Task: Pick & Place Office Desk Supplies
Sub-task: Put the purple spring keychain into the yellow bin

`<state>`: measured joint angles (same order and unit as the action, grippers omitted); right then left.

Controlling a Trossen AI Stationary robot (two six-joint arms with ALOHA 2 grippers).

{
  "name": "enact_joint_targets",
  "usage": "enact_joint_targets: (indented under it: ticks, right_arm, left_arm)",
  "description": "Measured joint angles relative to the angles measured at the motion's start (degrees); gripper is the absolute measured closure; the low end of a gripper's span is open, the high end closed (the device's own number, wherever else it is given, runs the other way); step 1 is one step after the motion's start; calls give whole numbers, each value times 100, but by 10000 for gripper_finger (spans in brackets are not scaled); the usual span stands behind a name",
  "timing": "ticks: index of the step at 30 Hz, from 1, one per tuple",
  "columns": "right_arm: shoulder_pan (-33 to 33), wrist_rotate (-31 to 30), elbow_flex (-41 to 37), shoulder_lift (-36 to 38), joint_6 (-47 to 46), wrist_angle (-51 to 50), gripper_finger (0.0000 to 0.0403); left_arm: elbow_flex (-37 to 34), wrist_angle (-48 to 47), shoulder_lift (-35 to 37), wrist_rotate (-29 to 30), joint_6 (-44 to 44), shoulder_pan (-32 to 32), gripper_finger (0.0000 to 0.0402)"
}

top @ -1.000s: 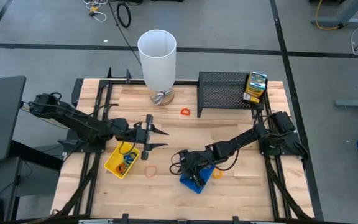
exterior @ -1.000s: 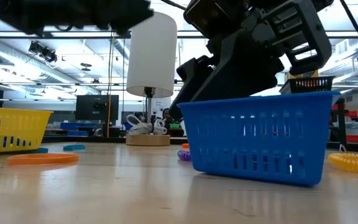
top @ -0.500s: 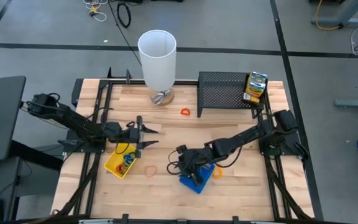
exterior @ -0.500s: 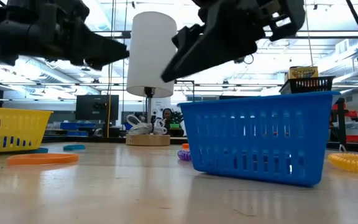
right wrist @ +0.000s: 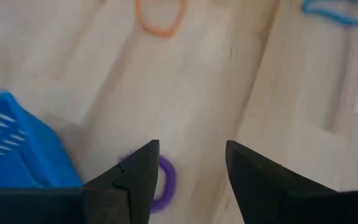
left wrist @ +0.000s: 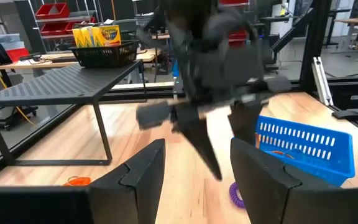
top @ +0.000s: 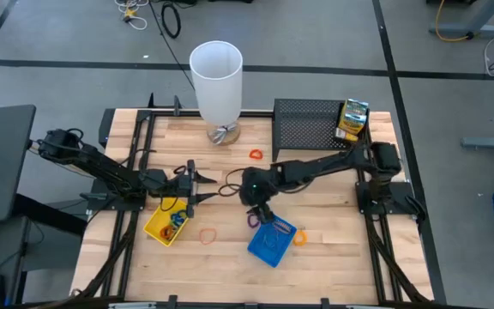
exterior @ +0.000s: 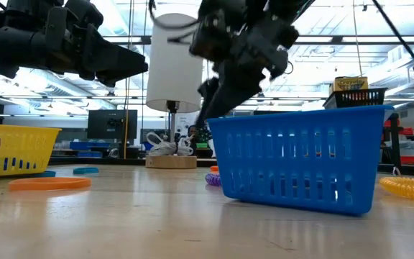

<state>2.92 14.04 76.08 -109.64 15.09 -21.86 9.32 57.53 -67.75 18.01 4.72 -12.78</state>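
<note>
My right gripper (top: pixel 256 209) stands open and slants down over a purple loop (right wrist: pixel 165 180) on the table. The loop lies just left of the blue tray (top: pixel 273 243). My left gripper (top: pixel 208 189) hangs open and level above the far end of the yellow tray (top: pixel 167 221), which holds several loops. It points toward my right gripper (left wrist: pixel 213 134). Loose on the wood lie an orange loop (top: pixel 207 233), a second orange loop (top: pixel 256 154) and a yellow loop (top: pixel 299 237). A green-yellow box (top: pixel 352 120) stands on the mesh rack.
A tall white cylinder (top: pixel 217 77) stands at the far middle of the table. The black mesh rack (top: pixel 311 127) stands at the far right. A blue loop (right wrist: pixel 331 9) lies on the wood beyond the purple one. Bare wood shows along the near edge.
My right gripper has risen from over the blue tray and swung toward the far edge and a little left, tipping steeper. It now hangs over the purple loop. My left gripper has sunk and drawn back slightly toward the left edge. Both have stayed open.
</note>
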Motion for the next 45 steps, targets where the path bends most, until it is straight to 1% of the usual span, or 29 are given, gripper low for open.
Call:
enact_joint_targets:
  ticks: [6,10,16,19,22,24,26,29,30,36,45]
  right_arm:
    - [58,-161,626,-692,503,-1004,211]
    - [97,-180,864,-1030,759,-1329,211]
    - [124,-200,888,-1199,1041,-1374,211]
    - [169,-231,891,-1257,1124,-1311,218]
    - [225,-375,896,-1281,1254,-1285,238]
    - [259,-498,896,-1283,1336,-1253,262]
    - [266,-505,896,-1281,1391,-1219,299]
    - [262,-504,896,-1278,1418,-1189,372]
    - [263,-507,896,-1277,1440,-1190,384]
    - [305,-600,886,-1260,1388,-1069,395]
    - [332,-1957,874,-1004,1075,-770,399]
  left_arm:
    - [1,176,0,1,268,15,214]
    - [2,242,0,7,367,48,214]
    - [2,278,-2,58,436,137,214]
    - [1,274,-2,63,436,203,214]
    - [2,337,-2,179,456,208,214]
    - [2,357,-2,275,473,205,214]
    - [2,362,-2,299,487,208,214]
    - [2,367,-2,299,519,201,214]
    - [2,366,-2,299,519,199,214]
    - [2,362,-2,297,515,197,214]
    - [2,417,-2,235,252,195,214]
